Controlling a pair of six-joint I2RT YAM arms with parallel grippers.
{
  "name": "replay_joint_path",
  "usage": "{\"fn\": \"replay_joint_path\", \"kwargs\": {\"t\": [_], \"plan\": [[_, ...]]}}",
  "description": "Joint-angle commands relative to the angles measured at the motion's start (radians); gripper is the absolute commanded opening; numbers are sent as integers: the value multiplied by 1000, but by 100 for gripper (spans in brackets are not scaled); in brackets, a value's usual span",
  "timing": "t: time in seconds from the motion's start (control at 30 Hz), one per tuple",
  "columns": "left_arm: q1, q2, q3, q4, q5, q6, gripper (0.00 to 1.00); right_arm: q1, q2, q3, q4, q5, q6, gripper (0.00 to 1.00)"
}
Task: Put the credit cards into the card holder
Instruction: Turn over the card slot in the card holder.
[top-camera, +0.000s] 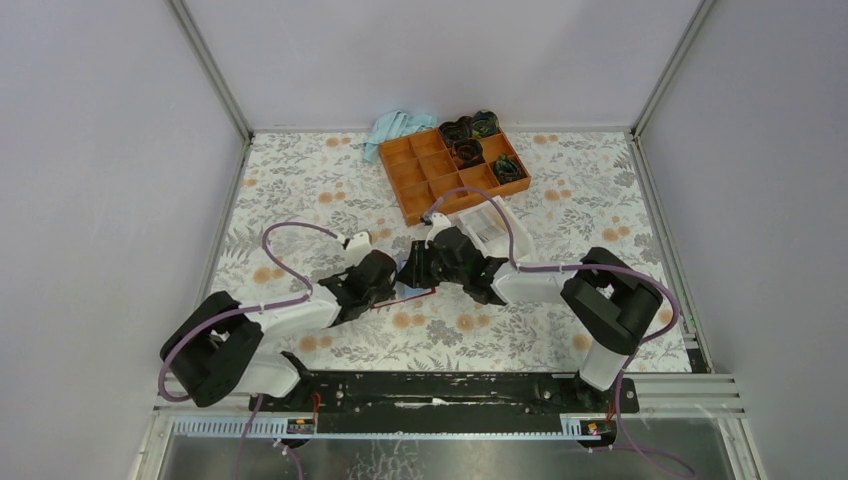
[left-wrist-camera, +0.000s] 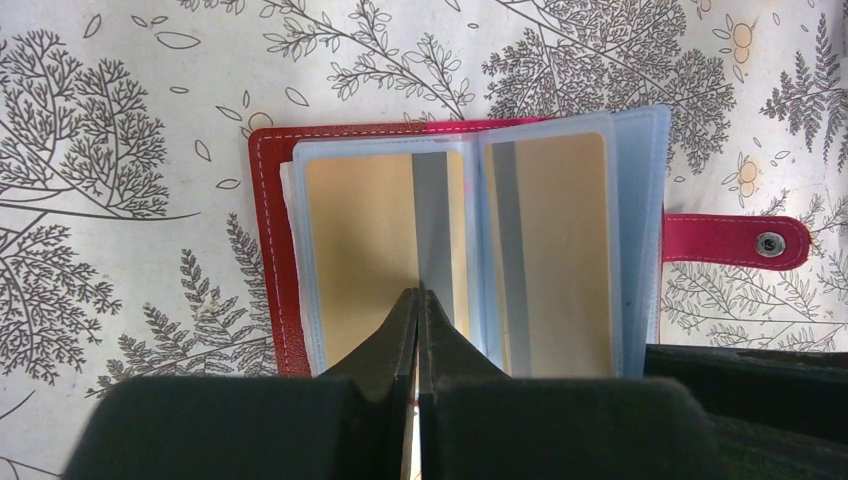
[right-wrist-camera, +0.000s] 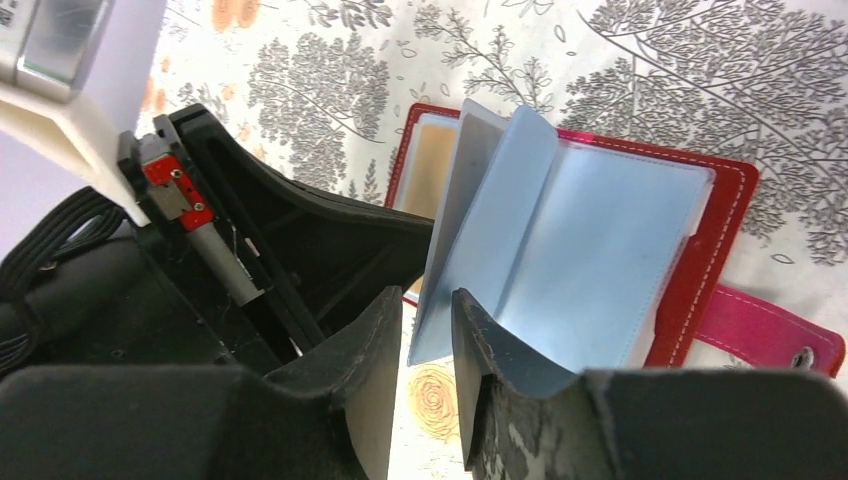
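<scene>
The dark-red card holder (left-wrist-camera: 268, 250) lies open on the floral table, its snap tab (left-wrist-camera: 735, 242) out to the right. Its clear bluish sleeves hold two tan-gold credit cards (left-wrist-camera: 360, 250) (left-wrist-camera: 560, 250). My left gripper (left-wrist-camera: 418, 293) is shut, its tips on the sleeves at the middle fold; I cannot tell if anything thin is between them. My right gripper (right-wrist-camera: 427, 300) is open a little, with the lower corner of a raised blue sleeve (right-wrist-camera: 490, 240) between its fingers. The holder (right-wrist-camera: 722, 215) shows there too. In the top view both grippers (top-camera: 398, 276) (top-camera: 425, 268) meet over the holder and hide it.
An orange compartment tray (top-camera: 420, 175) with dark items (top-camera: 468, 150) stands at the back. A light blue cloth (top-camera: 395, 128) lies behind it. A whitish clear box (top-camera: 490, 222) sits by the right arm. Grey walls close in the table on three sides.
</scene>
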Motion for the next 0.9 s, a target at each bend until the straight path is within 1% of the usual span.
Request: {"fn": "replay_joint_path", "kwargs": {"t": [0.0, 0.17, 0.43, 0.57, 0.73, 0.87], "plan": [[-6, -25, -27, -25, -16, -11, 0, 8, -30, -27, 150, -63, 51, 33], [-6, -35, -32, -30, -18, -15, 0, 9, -5, -31, 186, -80, 72, 34], [-6, -54, -46, -42, -24, -23, 0, 8, 45, -61, 301, -105, 142, 34], [-6, -68, -54, -52, -30, -25, 0, 7, 82, -81, 374, -111, 192, 34], [-6, -84, -59, -67, -37, -28, 0, 2, 150, -99, 508, -133, 275, 33], [-7, -103, -58, -88, -48, -28, 0, -2, 189, -99, 561, -141, 308, 33]]}}
